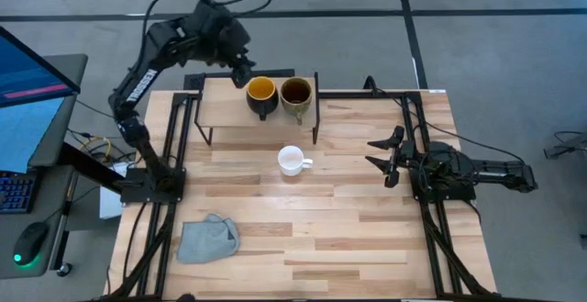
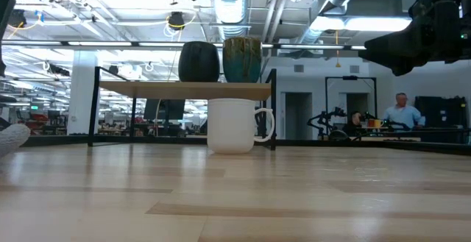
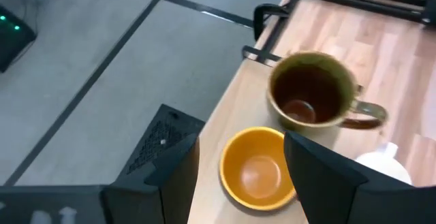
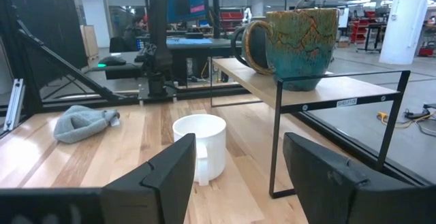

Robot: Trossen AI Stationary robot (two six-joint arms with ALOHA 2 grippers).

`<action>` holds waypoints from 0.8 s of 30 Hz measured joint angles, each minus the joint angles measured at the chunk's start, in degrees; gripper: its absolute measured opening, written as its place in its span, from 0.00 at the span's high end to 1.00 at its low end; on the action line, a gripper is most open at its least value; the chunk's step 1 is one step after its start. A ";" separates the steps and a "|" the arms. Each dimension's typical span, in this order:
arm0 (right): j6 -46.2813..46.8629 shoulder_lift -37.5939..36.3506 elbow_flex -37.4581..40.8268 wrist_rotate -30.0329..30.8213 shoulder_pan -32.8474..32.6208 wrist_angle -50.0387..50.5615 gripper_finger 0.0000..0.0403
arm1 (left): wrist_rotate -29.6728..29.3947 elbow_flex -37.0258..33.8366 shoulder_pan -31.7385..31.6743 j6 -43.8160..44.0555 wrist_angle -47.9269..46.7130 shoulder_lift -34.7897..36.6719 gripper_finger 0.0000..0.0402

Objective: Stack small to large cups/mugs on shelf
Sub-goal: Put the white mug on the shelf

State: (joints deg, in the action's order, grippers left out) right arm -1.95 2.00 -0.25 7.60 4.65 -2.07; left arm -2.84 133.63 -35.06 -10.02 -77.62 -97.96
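On the far right part of the small wooden shelf (image 1: 220, 109) two mugs stand upright side by side: a dark mug with a yellow inside (image 1: 261, 91) and an olive-tan mug with a brown inside (image 1: 296, 93). The small white mug (image 1: 292, 160) stands upright on the tabletop in front of the shelf. My left gripper (image 1: 246, 71) hangs open above the shelf's far edge, over the dark mug (image 3: 257, 168), with nothing between its fingers. My right gripper (image 1: 383, 155) rests open near the table's right side, pointing level at the white mug (image 4: 201, 146).
A crumpled grey-blue cloth (image 1: 207, 238) lies near the table's front left. The shelf's thin black legs (image 4: 275, 142) stand just beyond the white mug. Black frame rails run along both table sides. A person (image 2: 401, 109) is in the room far behind.
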 joint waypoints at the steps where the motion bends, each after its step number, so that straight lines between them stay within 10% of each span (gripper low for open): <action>1: 0.01 0.00 -0.02 0.00 0.00 0.00 0.39 | -0.13 -0.65 0.68 0.00 0.00 0.70 0.48; 10: -0.01 0.00 -0.01 0.00 0.00 0.02 0.39 | -6.13 -14.39 7.16 2.28 7.78 10.57 0.48; 24: -0.01 0.00 0.00 -0.02 -0.01 0.04 0.39 | -6.58 -64.19 16.31 6.78 42.47 40.85 0.48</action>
State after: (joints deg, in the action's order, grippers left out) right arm -1.96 2.00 -0.25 7.57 4.65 -2.02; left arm -9.42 69.44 -18.74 -3.24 -35.16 -57.11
